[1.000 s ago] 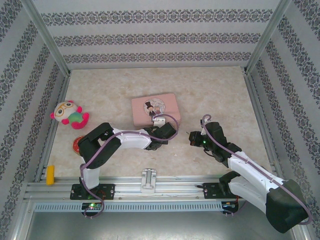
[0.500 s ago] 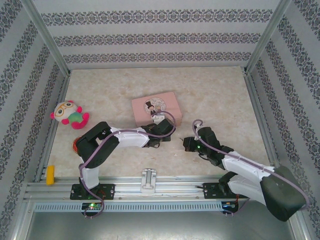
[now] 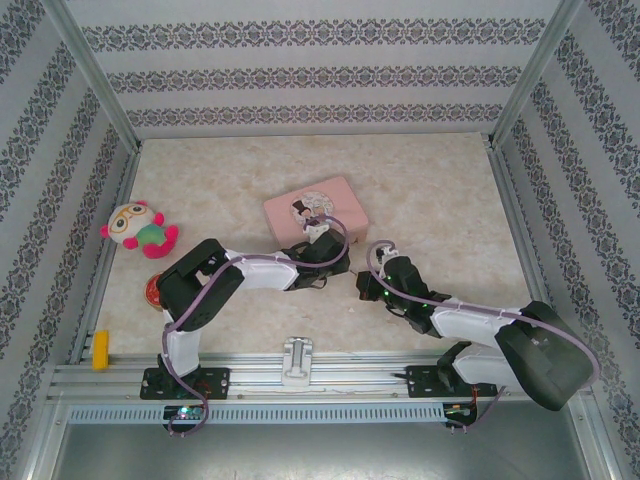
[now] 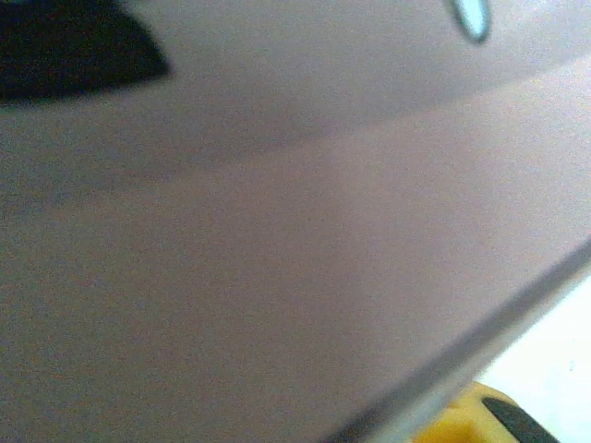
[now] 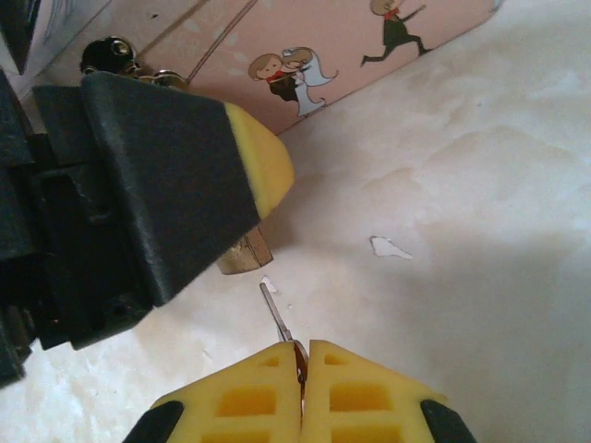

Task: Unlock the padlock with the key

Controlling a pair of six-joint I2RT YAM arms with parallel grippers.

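In the right wrist view my right gripper (image 5: 302, 358) is shut on the key (image 5: 277, 314). Its thin grey blade points up and left, and its tip stops a short gap below the padlock (image 5: 244, 255). Only the padlock's brass end shows, poking out from under the left gripper's black, yellow-tipped finger (image 5: 261, 164), which clamps it just above the table. From above, the left gripper (image 3: 324, 270) sits at the near edge of the pink tin, with the right gripper (image 3: 364, 290) close by on its right. The keyhole and shackle are hidden.
The pink tin (image 3: 315, 208) with cartoon figures lies tilted just behind the left gripper, and its blurred lid (image 4: 277, 240) is very close in the left wrist view. A plush toy (image 3: 138, 230), a red disc (image 3: 152, 290) and a yellow block (image 3: 101, 350) are at the left.
My right arm has swung left, bringing the key close to the left gripper. The left gripper has edged back against the pink tin, which has turned slightly.
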